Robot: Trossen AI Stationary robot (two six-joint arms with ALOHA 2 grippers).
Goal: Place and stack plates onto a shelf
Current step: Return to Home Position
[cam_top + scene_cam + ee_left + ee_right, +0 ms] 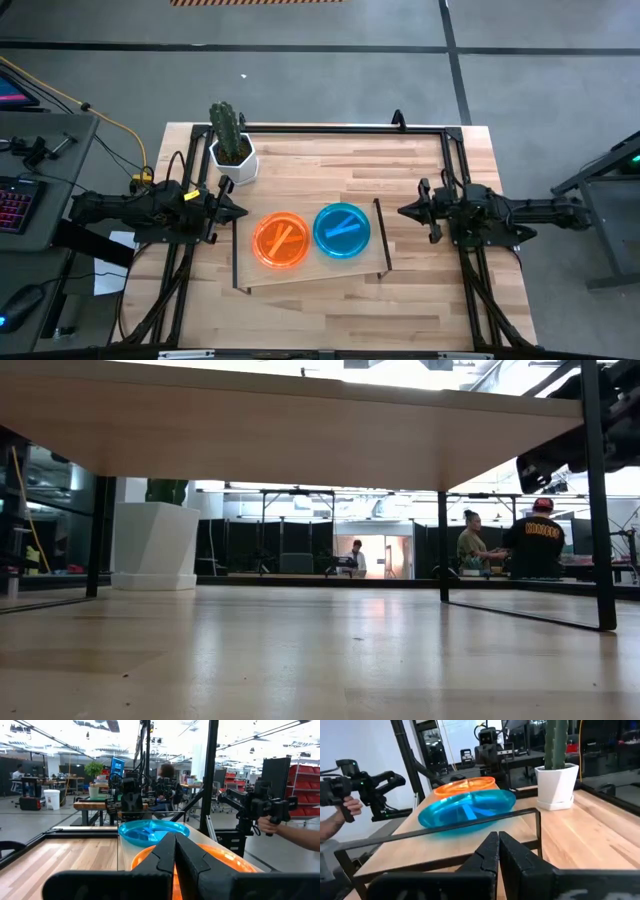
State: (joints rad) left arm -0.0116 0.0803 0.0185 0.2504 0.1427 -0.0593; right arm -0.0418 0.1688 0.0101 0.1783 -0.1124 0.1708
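**Wooden bench, plates on the shelf, both tools closed**

Pale, fine-grained wood makes up the bench (330,160), which is edged by a thin black metal frame and stands on a grey floor. Near its middle lies the shelf (310,278), a flat rectangular board of lighter wood with a slim black rail at each short end. Its long axis runs left to right, with the right end turned slightly toward the far side.

Two round, see-through plastic plates lie flat on the shelf, side by side along that axis. The orange plate (280,240) is on the left and the blue plate (342,230) on the right, their rims just beside each other. Whether more plates lie under either one cannot be told.

A white faceted pot (233,160) holding a green ribbed cactus stands on the bench beyond the shelf's far left corner.

The left tool (240,212) hangs just past the shelf's left end, pointing right. Its dark fingers are pressed together and hold nothing. The right tool (404,211) sits just past the right rail, pointing left. It is likewise closed tight and empty.

Several people (530,540) stand in the room behind the bench.
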